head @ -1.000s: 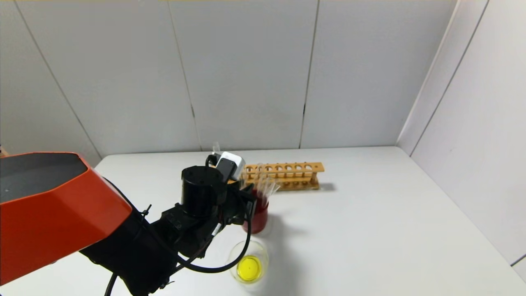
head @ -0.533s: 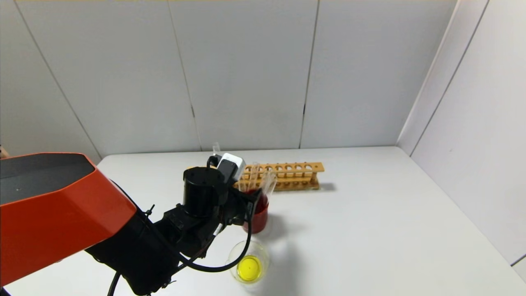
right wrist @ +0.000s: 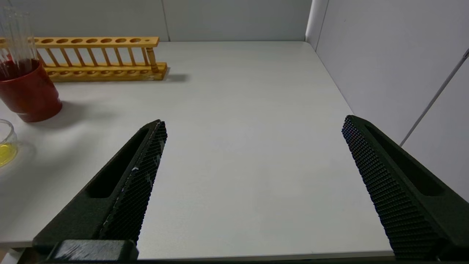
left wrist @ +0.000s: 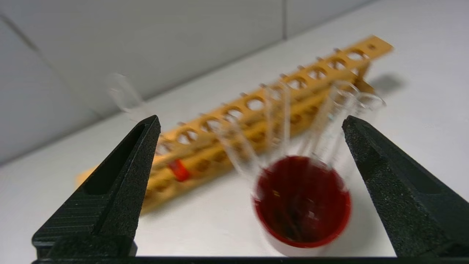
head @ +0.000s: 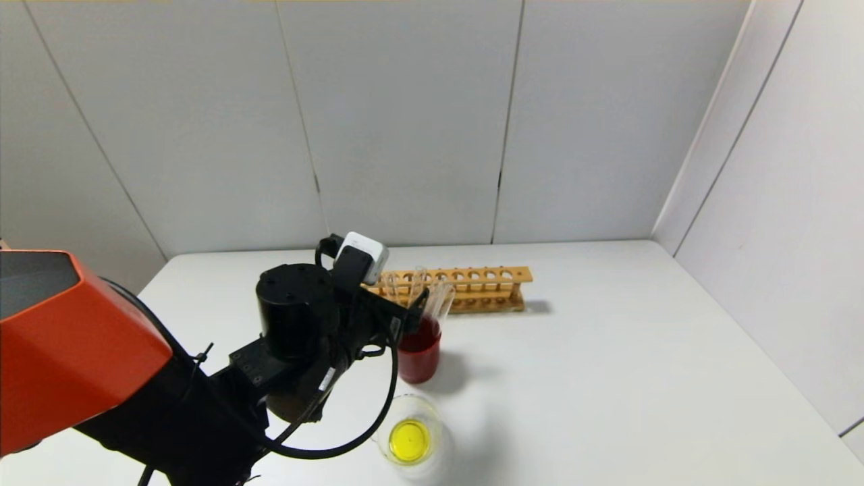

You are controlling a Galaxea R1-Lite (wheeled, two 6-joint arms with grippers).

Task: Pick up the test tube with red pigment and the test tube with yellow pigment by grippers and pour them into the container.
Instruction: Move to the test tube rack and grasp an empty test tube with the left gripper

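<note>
- The left gripper (left wrist: 253, 121) hangs over the table (head: 607, 378) with its jaws spread wide and nothing between them, facing the red cup (head: 418, 352).
- The red cup sits at mid-table, at about 12 o'clock from the container (head: 410, 437) and close to it; several empty clear tubes (left wrist: 274, 124) lean in it.
- The test tube with red pigment (left wrist: 178, 169) stands in the wooden rack (head: 466, 287), at the rack's left end; in the left wrist view its red-orange base shows at the lower rail and its clear top above the rack. From the red cup it lies at roughly 10 o'clock.
- The container is near the front edge and holds a pool of yellow liquid, so by my reading the yellow pour is already done. I cannot pick out the test tube with yellow pigment among the clear tubes.
- The step in hand looks like the reach for the red tube, not yet a grasp.
- The next move calls for swinging the open jaws toward the rack's left end, straddling the tube above the top rail, closing gently and lifting straight up so the glass does not bind in its hole.
- The right gripper (right wrist: 253, 146) waits raised at the table's front right, its jaws wide apart and empty.
</note>
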